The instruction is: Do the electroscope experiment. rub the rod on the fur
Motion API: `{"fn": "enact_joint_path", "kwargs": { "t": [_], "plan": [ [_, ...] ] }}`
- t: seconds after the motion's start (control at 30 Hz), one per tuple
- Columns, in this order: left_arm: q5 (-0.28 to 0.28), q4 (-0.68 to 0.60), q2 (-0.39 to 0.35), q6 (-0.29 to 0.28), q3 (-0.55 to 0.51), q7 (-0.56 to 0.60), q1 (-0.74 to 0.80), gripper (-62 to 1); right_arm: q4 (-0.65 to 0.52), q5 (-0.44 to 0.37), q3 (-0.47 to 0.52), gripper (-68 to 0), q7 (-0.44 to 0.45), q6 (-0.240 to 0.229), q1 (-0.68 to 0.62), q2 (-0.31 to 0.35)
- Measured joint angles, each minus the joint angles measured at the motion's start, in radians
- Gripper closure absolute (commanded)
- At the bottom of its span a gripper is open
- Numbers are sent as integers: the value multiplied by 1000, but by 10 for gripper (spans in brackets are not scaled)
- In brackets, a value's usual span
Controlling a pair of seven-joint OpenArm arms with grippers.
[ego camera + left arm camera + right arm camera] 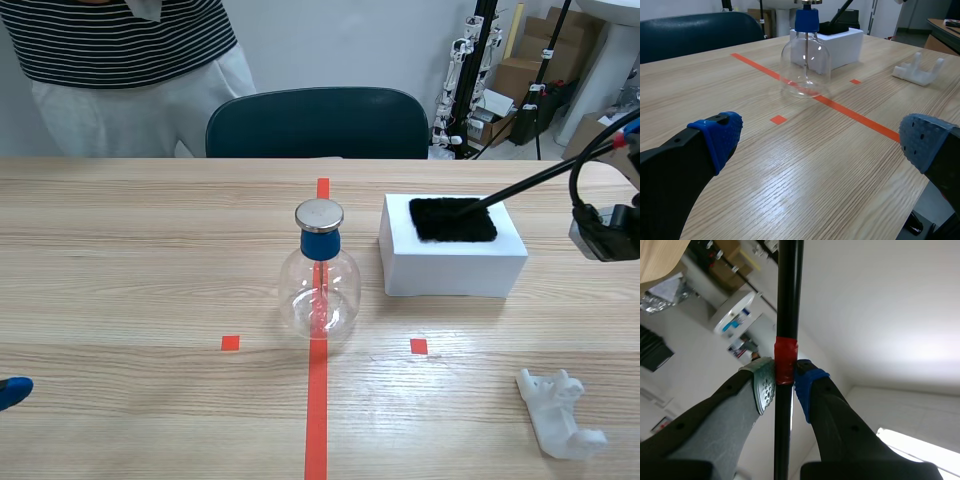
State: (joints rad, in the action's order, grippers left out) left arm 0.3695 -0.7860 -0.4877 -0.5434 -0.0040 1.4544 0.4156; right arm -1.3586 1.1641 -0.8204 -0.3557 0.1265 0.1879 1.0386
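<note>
Rod, pinched by our right hand, rested on the fur; we feared hard strokes would shift its white block.

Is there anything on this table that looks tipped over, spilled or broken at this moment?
Nothing stands out. The flask stands upright with its cap on. The black fur lies flat on the white box, and the rod held in the right hand rests its tip on the fur. No spill shows.

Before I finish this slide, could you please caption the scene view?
The right gripper holds the rod with its tip on the fur atop the white box, beside the electroscope flask.
</note>
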Motion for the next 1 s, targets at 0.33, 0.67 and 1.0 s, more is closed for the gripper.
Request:
{"fn": "enact_joint_path", "kwargs": {
  "t": [0.33, 0.67, 1.0],
  "plan": [
    [0, 0, 0, 0, 0, 0, 0, -623, -11, -33, 0, 0, 5, -2, 11, -48],
    [0, 0, 0, 0, 0, 0, 0, -623, -11, -74, 0, 0, 3, -9, 11, 26],
    [0, 0, 0, 0, 0, 0, 0, -623, -15, -6, 0, 0, 9, -3, 5, -66]
  ]
}}
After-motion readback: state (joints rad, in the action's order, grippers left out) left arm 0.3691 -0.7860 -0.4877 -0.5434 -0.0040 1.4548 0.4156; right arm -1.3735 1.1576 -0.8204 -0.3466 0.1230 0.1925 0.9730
